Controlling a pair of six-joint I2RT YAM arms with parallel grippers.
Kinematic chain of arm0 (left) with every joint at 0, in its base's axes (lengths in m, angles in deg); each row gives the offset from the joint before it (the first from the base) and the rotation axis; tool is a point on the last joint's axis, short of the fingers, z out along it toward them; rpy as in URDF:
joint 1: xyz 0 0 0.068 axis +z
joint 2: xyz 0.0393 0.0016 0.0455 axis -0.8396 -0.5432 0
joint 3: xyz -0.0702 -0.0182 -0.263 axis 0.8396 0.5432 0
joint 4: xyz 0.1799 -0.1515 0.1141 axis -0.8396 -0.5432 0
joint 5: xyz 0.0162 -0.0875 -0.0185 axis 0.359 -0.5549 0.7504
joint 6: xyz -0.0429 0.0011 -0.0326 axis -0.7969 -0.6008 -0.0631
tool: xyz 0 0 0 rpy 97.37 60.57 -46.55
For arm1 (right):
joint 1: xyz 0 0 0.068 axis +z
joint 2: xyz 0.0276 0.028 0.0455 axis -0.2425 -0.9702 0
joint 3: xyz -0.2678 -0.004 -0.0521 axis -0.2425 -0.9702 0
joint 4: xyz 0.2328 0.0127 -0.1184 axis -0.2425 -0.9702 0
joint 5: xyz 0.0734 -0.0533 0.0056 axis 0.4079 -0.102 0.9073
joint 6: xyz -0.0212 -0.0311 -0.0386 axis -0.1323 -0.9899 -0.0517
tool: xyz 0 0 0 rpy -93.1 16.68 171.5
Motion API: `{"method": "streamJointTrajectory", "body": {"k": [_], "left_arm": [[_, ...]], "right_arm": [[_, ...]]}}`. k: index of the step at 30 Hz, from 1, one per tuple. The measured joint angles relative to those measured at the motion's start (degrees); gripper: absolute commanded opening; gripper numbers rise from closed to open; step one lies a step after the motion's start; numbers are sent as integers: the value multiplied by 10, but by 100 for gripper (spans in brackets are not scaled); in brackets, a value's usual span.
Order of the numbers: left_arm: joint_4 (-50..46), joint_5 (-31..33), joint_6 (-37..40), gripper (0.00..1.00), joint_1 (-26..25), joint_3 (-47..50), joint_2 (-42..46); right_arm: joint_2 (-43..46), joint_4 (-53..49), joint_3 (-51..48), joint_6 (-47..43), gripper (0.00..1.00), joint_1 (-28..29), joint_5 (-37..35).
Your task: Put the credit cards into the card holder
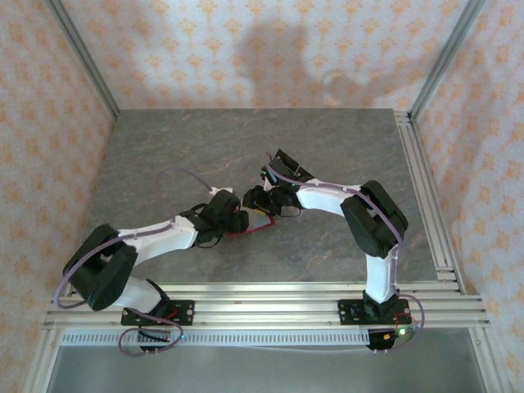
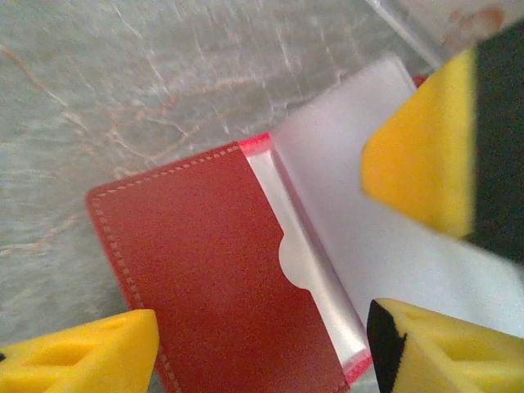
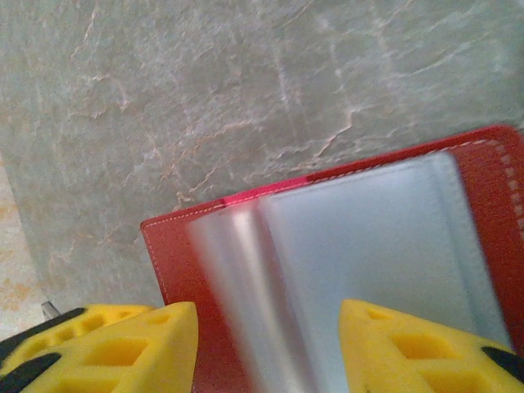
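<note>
Card holder (image 2: 221, 270) open flat on table (image 2: 123, 82), pale card (image 2: 360, 205) beside clear pocket (image 2: 315, 303).

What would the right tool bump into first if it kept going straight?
Probably the red wallet: its pale inside lies straight ahead of the right tool, between its open fingers, though how close is hard to tell.

Both arms fold inward, left end effector (image 1: 240, 221) and right end effector (image 1: 260, 201) low, almost meeting, jaws parted.
</note>
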Motion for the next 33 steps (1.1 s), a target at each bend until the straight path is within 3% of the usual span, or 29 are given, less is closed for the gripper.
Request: {"method": "streamJointTrajectory", "body": {"k": [14, 25, 33], "left_arm": [[-112, 47, -14, 74, 32, -1, 123], [-150, 51, -31, 75, 54, -1, 126], [-146, 40, -31, 75, 52, -1, 126]], "right_arm": [[-45, -4, 87, 2, 48, 47, 14], [-110, -56, 158, 7, 48, 59, 24], [-87, -51, 135, 7, 48, 56, 15]]}}
